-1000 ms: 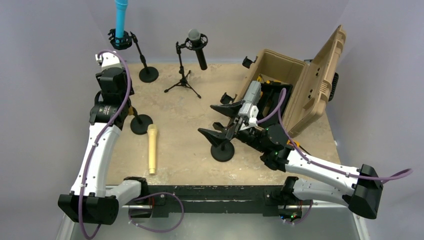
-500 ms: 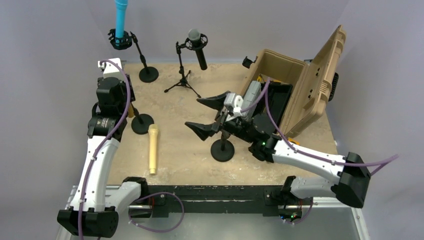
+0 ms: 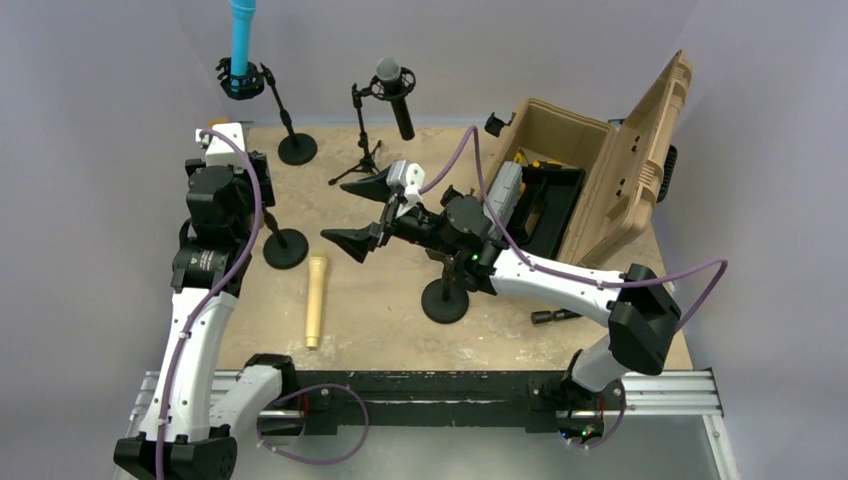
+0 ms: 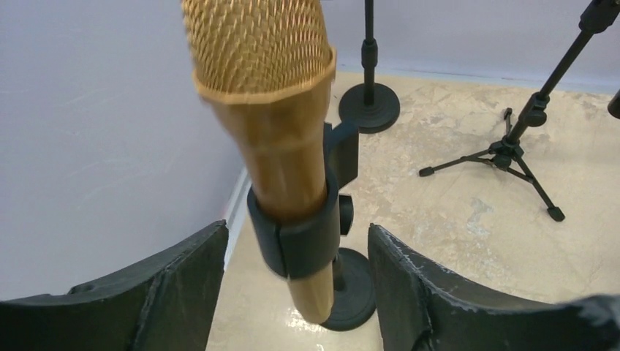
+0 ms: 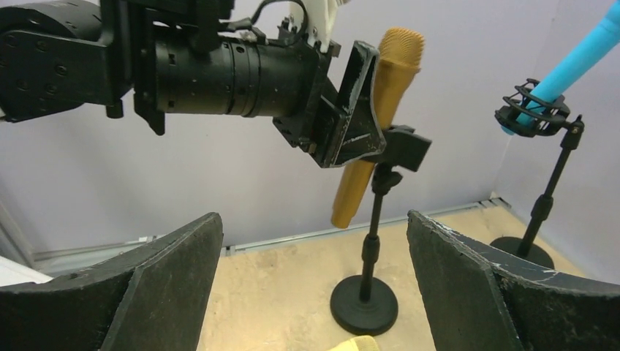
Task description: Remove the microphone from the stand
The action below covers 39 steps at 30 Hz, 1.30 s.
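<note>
Left gripper (image 4: pixel 296 230) straddles the gold microphone (image 4: pixel 267 110) with both fingers clear of it, gripping nothing. The microphone sits clipped in the stand (image 4: pixel 349 289), so I judge the removal is all ahead. Right gripper (image 5: pixel 314 219), wide open and empty, hovers right of the stand; farther right, the open tan case (image 3: pixel 620 150) holds black-and-yellow gear (image 3: pixel 545 190) I can't identify.

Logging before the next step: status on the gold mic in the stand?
Left tool open, astride gold microphone, no contact. Microphone seated in stand clip. Right tool open, empty, standing off. Nothing seen in the way.
</note>
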Each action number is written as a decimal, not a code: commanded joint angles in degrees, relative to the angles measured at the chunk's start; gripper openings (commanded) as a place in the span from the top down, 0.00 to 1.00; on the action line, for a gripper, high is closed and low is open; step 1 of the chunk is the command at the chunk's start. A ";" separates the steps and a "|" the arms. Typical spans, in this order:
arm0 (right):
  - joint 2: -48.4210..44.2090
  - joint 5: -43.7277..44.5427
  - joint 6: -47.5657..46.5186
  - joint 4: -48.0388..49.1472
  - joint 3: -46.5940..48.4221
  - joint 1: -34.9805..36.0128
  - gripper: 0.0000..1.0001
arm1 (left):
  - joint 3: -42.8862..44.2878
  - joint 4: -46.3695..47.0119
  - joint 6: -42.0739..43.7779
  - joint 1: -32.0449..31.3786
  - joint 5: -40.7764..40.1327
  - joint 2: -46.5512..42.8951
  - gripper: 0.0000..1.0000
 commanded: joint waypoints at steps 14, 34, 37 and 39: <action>-4.09 0.37 1.34 3.79 -2.77 0.14 0.06 | 5.61 -9.07 -15.98 0.48 -5.23 -1.98 0.14; -11.69 -0.67 -1.14 7.61 -10.89 0.14 0.03 | 9.99 -14.42 -22.85 0.47 -6.34 -3.72 0.07; -11.70 -0.84 -1.05 7.53 -10.58 0.18 0.03 | 17.79 -20.90 -31.00 0.48 -8.93 0.89 0.04; -11.62 -1.01 -1.01 7.56 -10.50 0.14 0.03 | 23.43 -26.07 -34.95 0.48 -10.37 4.38 0.00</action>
